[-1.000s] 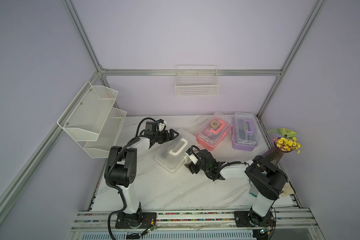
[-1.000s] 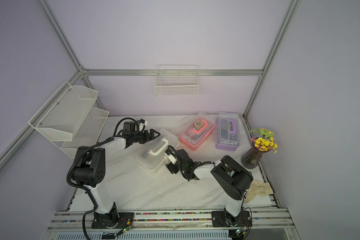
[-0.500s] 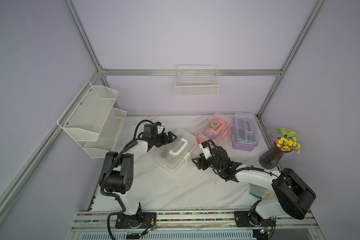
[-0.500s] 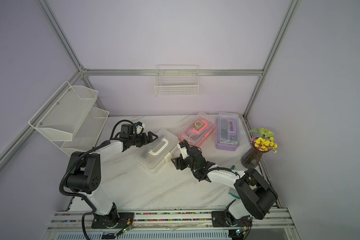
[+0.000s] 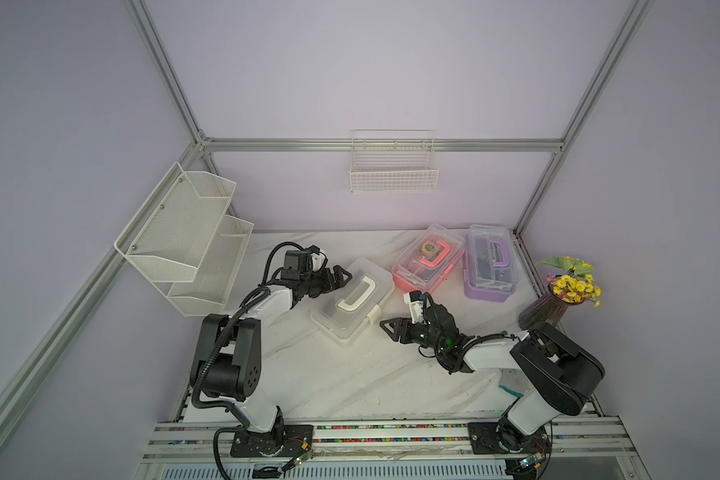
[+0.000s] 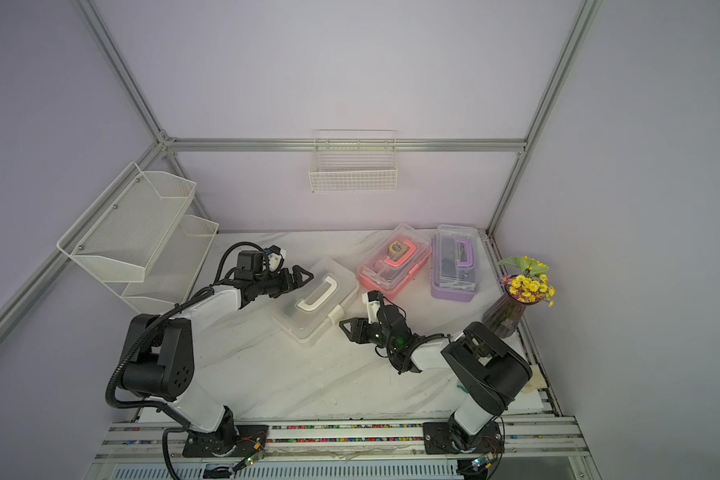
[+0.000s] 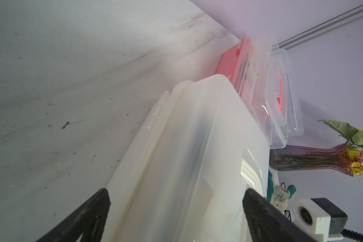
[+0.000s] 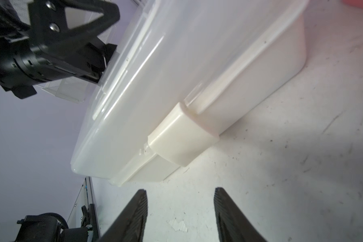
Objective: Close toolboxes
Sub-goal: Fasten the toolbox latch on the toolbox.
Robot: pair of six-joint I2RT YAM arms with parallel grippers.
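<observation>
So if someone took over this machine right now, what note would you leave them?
Left tool: open, at the back edge of the white toolbox, holding nothing.
Right tool: open, empty, facing that box's latch, not touching.
Pink toolbox and purple toolbox: back right, side by side.
Done: all three lids look down.
Left: check each latch; whether they are snapped cannot be told.

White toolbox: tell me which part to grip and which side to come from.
Grip the latch on the white toolbox, probably best with the right gripper coming in low over the table from the long side it faces. The latch is the one tab jutting from that wall, and looks narrow enough for the open jaws.
</observation>
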